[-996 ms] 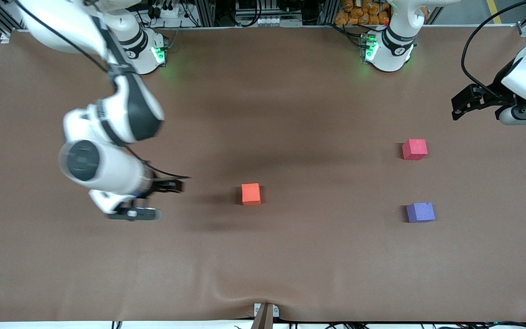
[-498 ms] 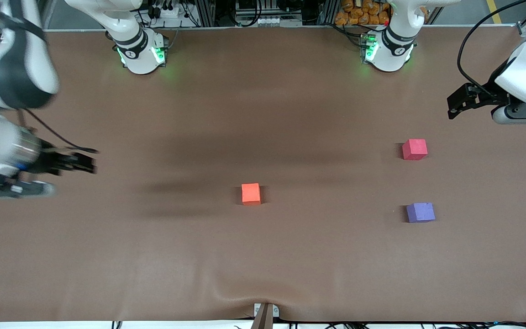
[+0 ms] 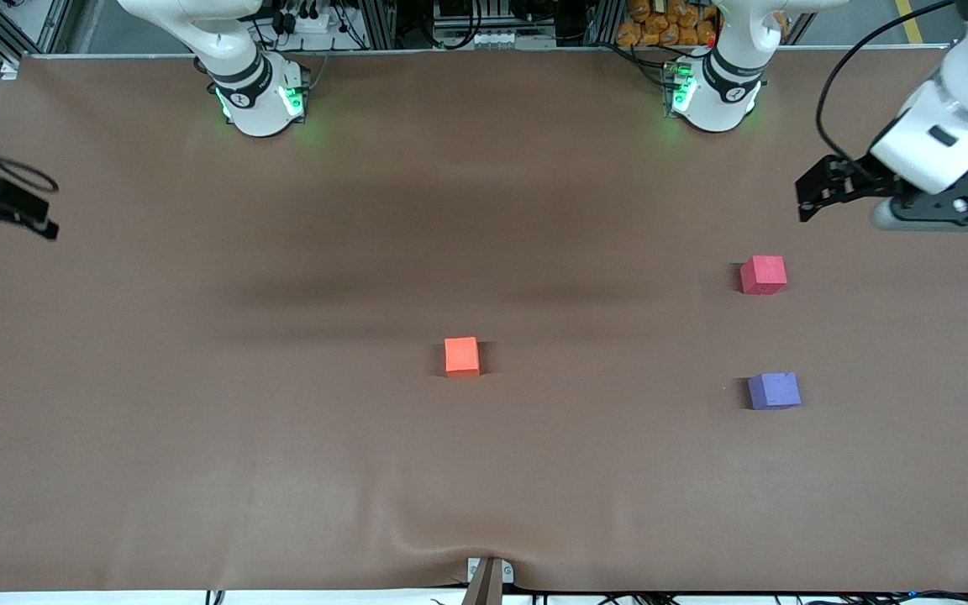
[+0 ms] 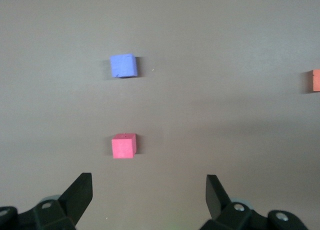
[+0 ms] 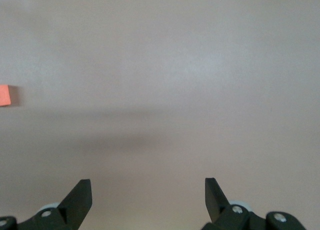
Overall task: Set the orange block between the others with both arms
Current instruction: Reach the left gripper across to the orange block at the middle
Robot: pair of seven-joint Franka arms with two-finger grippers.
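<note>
A brown mat covers the counter [image 3: 198,470], rumpled at its near edge, with metal framing and cables past the arm bases. The orange block [image 3: 461,356] sits mid-counter, the red-pink cube [image 3: 763,275] and purple-blue cube [image 3: 774,391] toward the left arm's end. The left end effector [image 3: 812,189] and right end effector [image 3: 9,210] hang released above opposite ends.

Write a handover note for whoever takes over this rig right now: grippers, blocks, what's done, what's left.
Left gripper: open, empty, up over the left arm's end of the table.
Right gripper: open, empty, at the right arm's end.
Orange block: mid-table, untouched.
Red-pink block and purple block: toward the left arm's end, apart, purple nearer the front camera.
Done: nothing.
Left: pick up the orange block and set it in the gap between the other two.
</note>
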